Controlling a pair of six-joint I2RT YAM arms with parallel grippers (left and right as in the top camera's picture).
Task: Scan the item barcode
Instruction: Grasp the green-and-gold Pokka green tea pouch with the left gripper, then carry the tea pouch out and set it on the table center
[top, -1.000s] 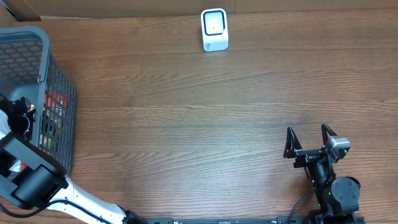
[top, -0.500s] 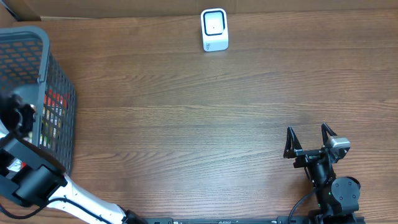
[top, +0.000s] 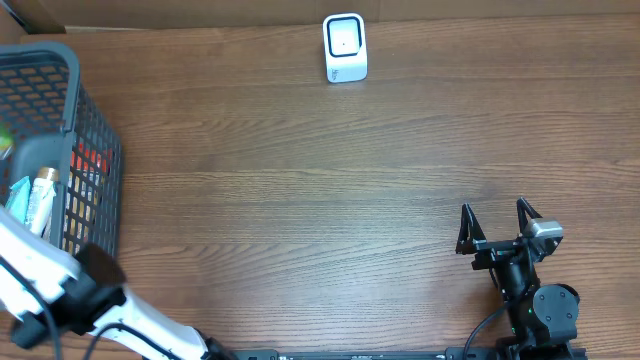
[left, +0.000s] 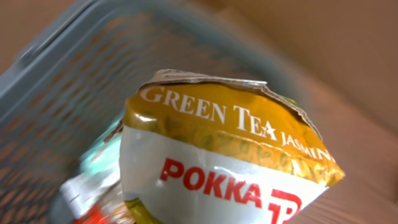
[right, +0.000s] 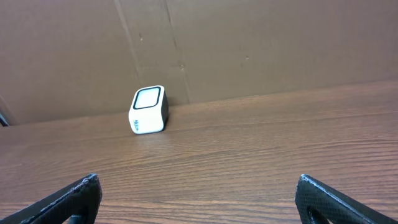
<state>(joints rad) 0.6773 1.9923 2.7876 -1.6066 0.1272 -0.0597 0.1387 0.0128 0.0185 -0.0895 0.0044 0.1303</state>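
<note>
Yellow green tea pack (left: 224, 168) gripped by left claw above basket (top: 100, 170), right claw (top: 494, 210) spread open, arm folded.

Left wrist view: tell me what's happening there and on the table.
The left arm is over the grey basket at the left of the table. A Pokka green tea pack fills its wrist view, apparently pinched in its shut gripper. The white scanner stands at the far edge, with no item near it yet. The right gripper rests open near the front edge, holding nothing.
</note>
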